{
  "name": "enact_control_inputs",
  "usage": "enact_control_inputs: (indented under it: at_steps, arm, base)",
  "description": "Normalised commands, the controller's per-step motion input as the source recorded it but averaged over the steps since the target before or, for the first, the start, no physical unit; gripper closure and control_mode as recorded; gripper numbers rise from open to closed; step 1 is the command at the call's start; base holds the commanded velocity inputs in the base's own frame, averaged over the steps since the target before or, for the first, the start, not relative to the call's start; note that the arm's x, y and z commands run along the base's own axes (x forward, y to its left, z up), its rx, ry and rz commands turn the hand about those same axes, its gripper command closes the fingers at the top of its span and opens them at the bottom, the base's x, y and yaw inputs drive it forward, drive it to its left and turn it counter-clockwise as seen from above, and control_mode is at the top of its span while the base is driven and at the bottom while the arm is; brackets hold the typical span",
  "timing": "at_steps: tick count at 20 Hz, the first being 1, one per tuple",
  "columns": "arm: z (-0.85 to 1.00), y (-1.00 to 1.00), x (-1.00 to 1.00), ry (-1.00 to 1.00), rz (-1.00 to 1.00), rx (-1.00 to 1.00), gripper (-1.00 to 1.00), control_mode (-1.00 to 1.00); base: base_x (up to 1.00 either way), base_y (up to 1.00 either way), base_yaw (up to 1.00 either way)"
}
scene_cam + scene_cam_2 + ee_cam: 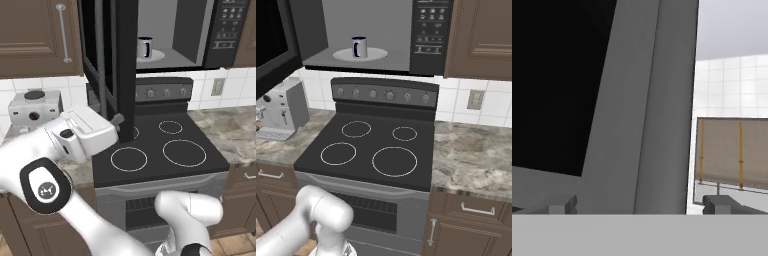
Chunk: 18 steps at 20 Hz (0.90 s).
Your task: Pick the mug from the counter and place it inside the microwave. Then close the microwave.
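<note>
The mug point(145, 48) point(359, 47), silvery with a navy rim and handle, stands upright on the white turntable point(376, 54) inside the black microwave point(230, 30) point(428, 35). The microwave's dark glass door point(115, 60) point(273, 40) point(612, 110) hangs wide open, swung out to the left. My gripper point(118, 120) point(641, 205) is open and holds nothing. It sits close against the door's lower edge, with one fingertip on each side of the door's grey frame in the hand view. The granite counter point(230, 135) point(471, 155) lies right of the stove.
A black stovetop point(160, 150) point(371, 145) with several ring burners lies under the microwave. A silver-grey coffee machine point(34, 107) point(281, 112) stands on the counter to the left. Wooden wall cabinets point(35, 35) point(481, 35) flank the microwave.
</note>
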Motion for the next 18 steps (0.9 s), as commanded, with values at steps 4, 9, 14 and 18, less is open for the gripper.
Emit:
enact_control_inputs:
  at_steps: [4,9,14,18]
  arm:
    - [0.00,-0.42,0.00,0.00,0.00,0.00,-1.00,-1.00]
    - [0.00,-0.48,0.00,0.00,0.00,0.00,-1.00,-1.00]
    - [0.03,-0.47,0.00,0.00,0.02,0.01,-1.00,-1.00]
    - [0.09,-0.45,0.00,0.00,0.04,0.00,-1.00,-1.00]
  base:
    - [0.00,0.00,0.00]
    - [0.00,0.00,0.00]
    - [0.00,0.00,0.00]
    - [0.00,0.00,0.00]
